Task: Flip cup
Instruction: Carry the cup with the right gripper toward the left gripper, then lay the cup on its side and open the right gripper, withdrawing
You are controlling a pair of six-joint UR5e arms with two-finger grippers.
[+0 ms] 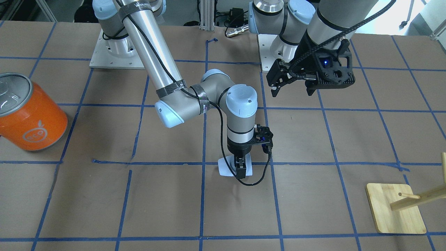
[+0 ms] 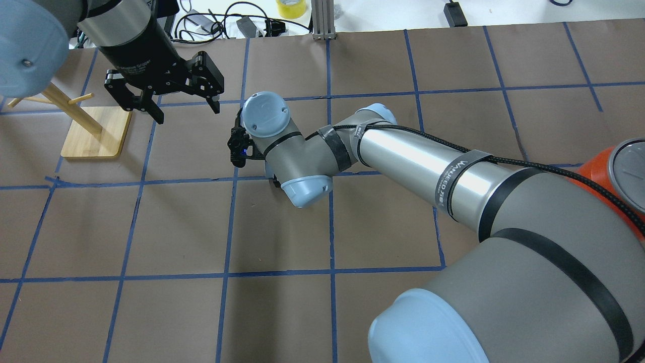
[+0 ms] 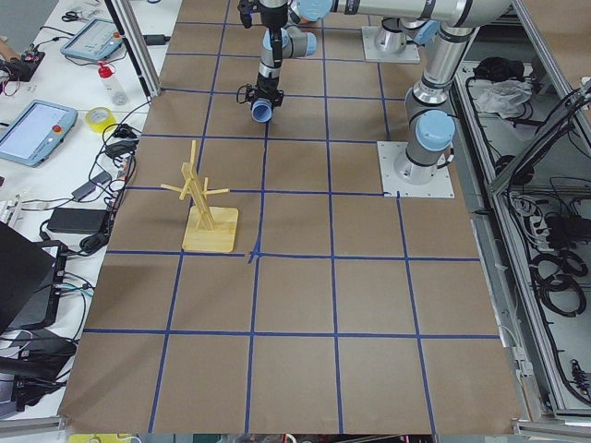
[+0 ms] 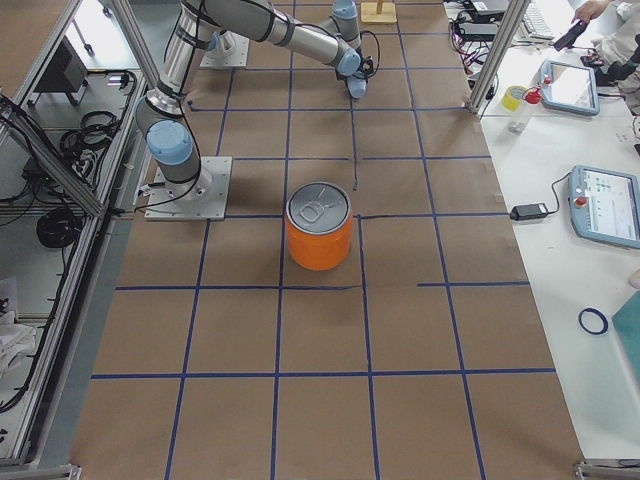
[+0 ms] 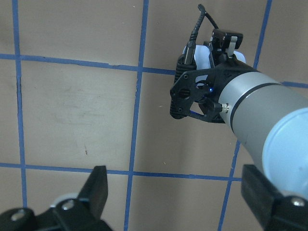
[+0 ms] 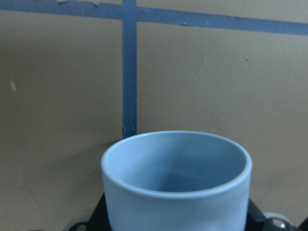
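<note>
Your right gripper (image 1: 241, 170) is opening around the cup (image 1: 224, 169). In the front-facing view it points straight down, well apart from the wooden stand (image 1: 393, 212) and on the stand's orange can (image 1: 31, 115) side. That steep wrist suggests the flip is partway done. Your left gripper (image 1: 292, 91) hangs higher with its jaws wide and nothing between them, nearer the stand than the cup is, probably parked out of the way. From overhead, the right arm (image 2: 403, 161) hides the cup completely, and the left gripper hovers near the stand. In the left-end view the cup's mouth faces toward the stand, so it is on its side. Your right wrist camera looks into the darker, empty inside. Neither the stand nor the can looks close enough to hinder the turn. You cannot tell whether the cup touches the table (image 1: 174, 209).
</note>
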